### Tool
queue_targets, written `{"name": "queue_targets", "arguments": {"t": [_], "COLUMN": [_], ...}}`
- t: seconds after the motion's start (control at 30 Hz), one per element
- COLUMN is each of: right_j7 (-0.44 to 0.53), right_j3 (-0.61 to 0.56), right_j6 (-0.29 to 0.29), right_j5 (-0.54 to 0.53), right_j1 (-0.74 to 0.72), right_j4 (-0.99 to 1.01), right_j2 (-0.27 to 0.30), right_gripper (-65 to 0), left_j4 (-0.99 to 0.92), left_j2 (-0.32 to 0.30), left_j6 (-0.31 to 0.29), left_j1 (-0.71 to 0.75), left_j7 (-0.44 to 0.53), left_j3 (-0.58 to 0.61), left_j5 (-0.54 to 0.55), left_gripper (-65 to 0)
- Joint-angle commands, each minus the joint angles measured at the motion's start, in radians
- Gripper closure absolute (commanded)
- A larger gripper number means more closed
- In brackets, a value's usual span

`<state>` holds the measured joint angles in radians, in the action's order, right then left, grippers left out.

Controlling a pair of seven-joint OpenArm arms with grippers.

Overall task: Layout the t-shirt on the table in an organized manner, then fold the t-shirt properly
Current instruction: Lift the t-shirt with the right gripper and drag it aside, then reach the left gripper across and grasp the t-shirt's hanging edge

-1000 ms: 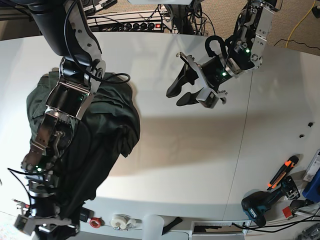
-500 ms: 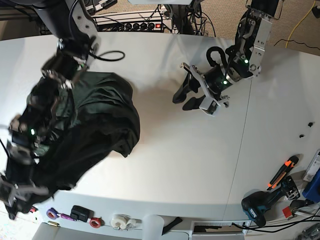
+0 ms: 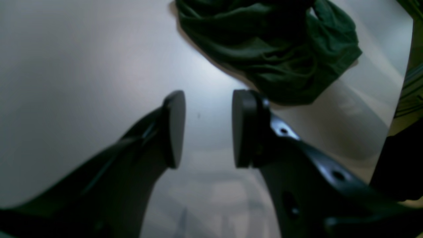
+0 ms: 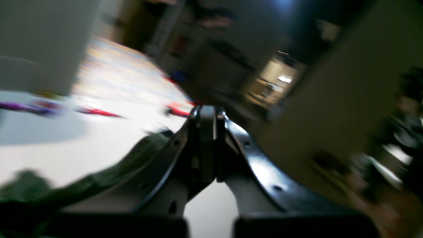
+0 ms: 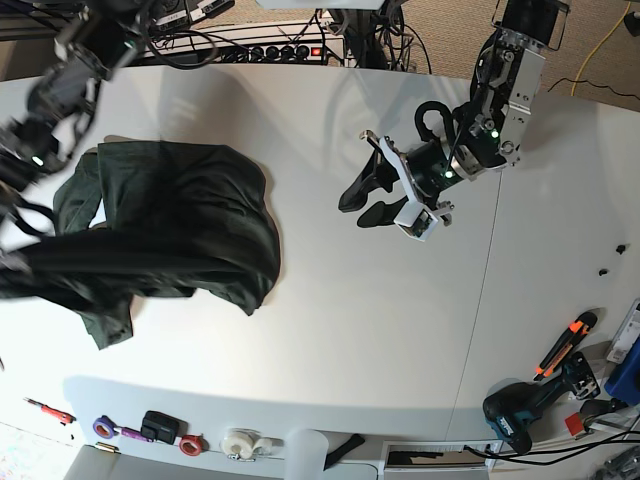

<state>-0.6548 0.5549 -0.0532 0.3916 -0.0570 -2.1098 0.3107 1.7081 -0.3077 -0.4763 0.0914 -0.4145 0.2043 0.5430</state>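
- I see the plain dark green, soft cloth t-shirt lying crumpled on the left half of the large white smooth-topped table in my base view, bunched into a rumpled heap with deep folds.
- One part of the t-shirt stretches out toward the table's left edge, pulled into a taut dark band that runs off the picture; a loose flap hangs down toward the front-left corner.
- My right gripper shows in its wrist view with the two black jaws pressed together; green cloth runs along its left side, but the picture is too blurred for me to say it is pinched between the pads.
- In the base view the right arm is a motion-smeared shape at the far-left corner, above the t-shirt.
- My left gripper hangs over the middle of the table, just left of the thin seam line, well apart from the t-shirt.
- In the left wrist view its round black pads stand apart with bare table between them and nothing in the gap; the t-shirt's nearest lobe lies beyond the fingertips, toward the upper right of that picture.
- Along the front edge, on the table top, I see rolls of tape and small coloured bits.
- Near the front-right corner lie a dark teal power drill and an orange-and-black hand tool.
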Motion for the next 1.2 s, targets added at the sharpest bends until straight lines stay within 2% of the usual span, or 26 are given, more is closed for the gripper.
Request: {"name": "queue_targets", "arguments": {"t": [0.0, 0.17, 0.33, 0.43, 0.6, 0.73, 0.83, 0.93, 1.1, 1.17], "right_j7": [0.019, 0.017, -0.002, -0.022, -0.075, -0.078, -0.074, -0.06, -0.053, -0.053], "right_j3": [0.05, 0.267, 0.37, 0.383, 0.382, 0.382, 0.382, 0.382, 0.382, 0.381], "right_j6": [0.006, -0.001, -0.01, -0.01, -0.01, -0.01, -0.01, -0.011, -0.012, -0.013], "right_j5": [-0.021, -0.193, -0.272, -0.272, -0.306, -0.306, -0.31, -0.333, -0.355, -0.354], "right_j1": [0.016, 0.149, 0.266, 0.314, 0.361, 0.362, 0.362, 0.362, 0.362, 0.361], "right_j4": [-0.018, -0.018, -0.018, -0.016, -0.016, -0.016, -0.016, -0.016, -0.016, -0.016], "right_j2": [0.023, 0.024, 0.023, 0.013, 0.011, -0.036, -0.084, -0.114, -0.12, -0.12], "right_gripper": [0.0, 0.0, 0.0, 0.0, 0.0, 0.0, 0.0, 0.0, 0.0, 0.0], "left_j4": [0.019, 0.019, 0.019, 0.019, 0.017, -0.033, -0.181, -0.424, -0.814, -0.934], "left_j2": [-0.003, -0.002, -0.001, 0.027, 0.113, 0.163, 0.215, 0.298, 0.443, 0.465], "left_j6": [-0.033, -0.13, -0.177, -0.167, -0.064, -0.024, -0.01, -0.01, -0.021, -0.02], "left_j1": [-0.012, -0.046, -0.13, -0.186, -0.285, -0.386, -0.481, -0.597, -0.793, -0.855], "left_j7": [0.027, 0.026, 0.03, 0.031, 0.041, 0.041, 0.049, 0.077, 0.141, 0.197], "left_j3": [-0.003, 0.05, 0.223, 0.326, 0.442, 0.502, 0.529, 0.529, 0.529, 0.534], "left_j5": [0.021, 0.071, -0.008, -0.102, -0.242, -0.31, -0.312, -0.312, -0.312, -0.312], "left_gripper": [-24.3, -24.3, -24.3, -24.3, -24.3, -24.3, -24.3, -24.3, -24.3, -24.3]}}
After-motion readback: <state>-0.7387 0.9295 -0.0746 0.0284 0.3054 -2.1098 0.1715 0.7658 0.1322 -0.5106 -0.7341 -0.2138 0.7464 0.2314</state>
